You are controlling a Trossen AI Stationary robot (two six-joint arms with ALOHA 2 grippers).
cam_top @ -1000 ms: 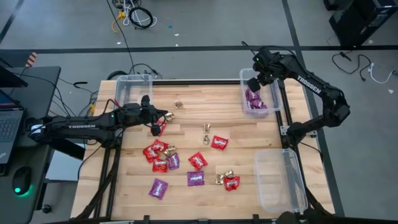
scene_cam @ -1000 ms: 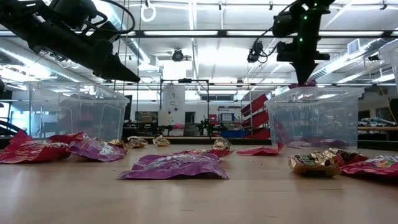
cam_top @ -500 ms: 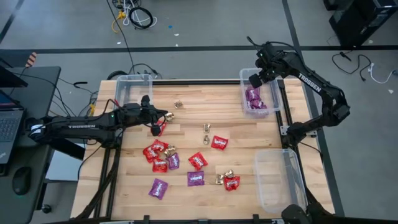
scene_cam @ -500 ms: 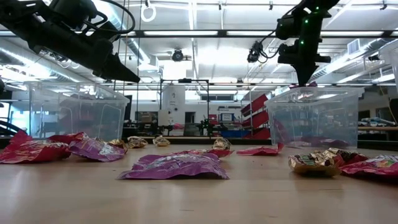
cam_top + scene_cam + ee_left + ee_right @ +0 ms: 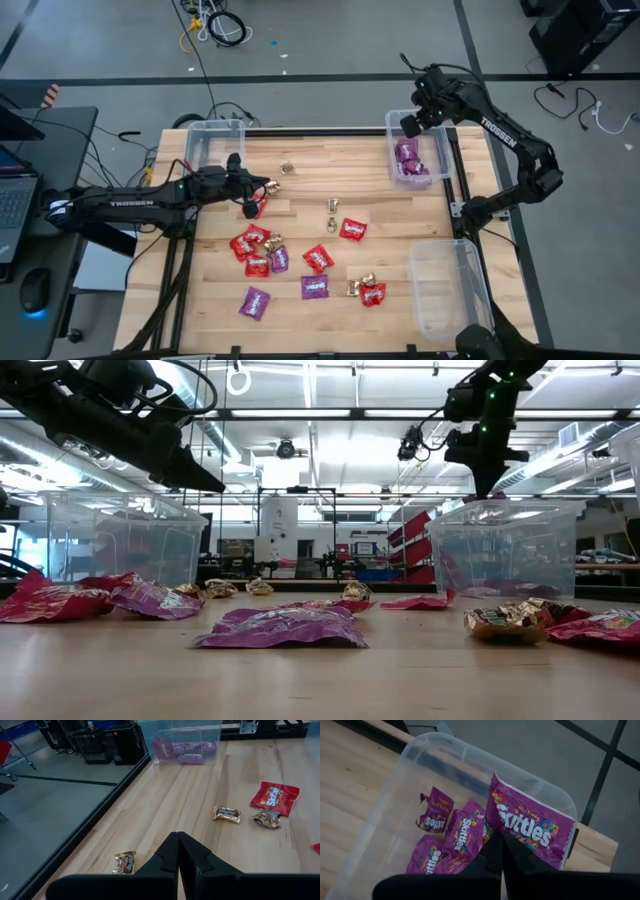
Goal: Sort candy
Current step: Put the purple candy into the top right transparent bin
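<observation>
Standing upright, purple packet (image 5: 532,827) over bin (image 5: 395,800)

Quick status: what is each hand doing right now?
Left hand: shut, holding nothing, above the table.
Right hand: shut on a purple packet, over the clear bin.

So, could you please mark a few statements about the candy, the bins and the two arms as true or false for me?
1. The right gripper holds a purple Skittles packet above the clear bin. True.
2. That bin already holds red packets. False: the packets in it are purple.
3. The left gripper is open. False: its jaws are shut, and it hovers over the wooden table.
4. A red Skittles packet lies on the table. True.
5. The bin at the table's near right corner is full of candy. False: no candy shows in it.
</observation>
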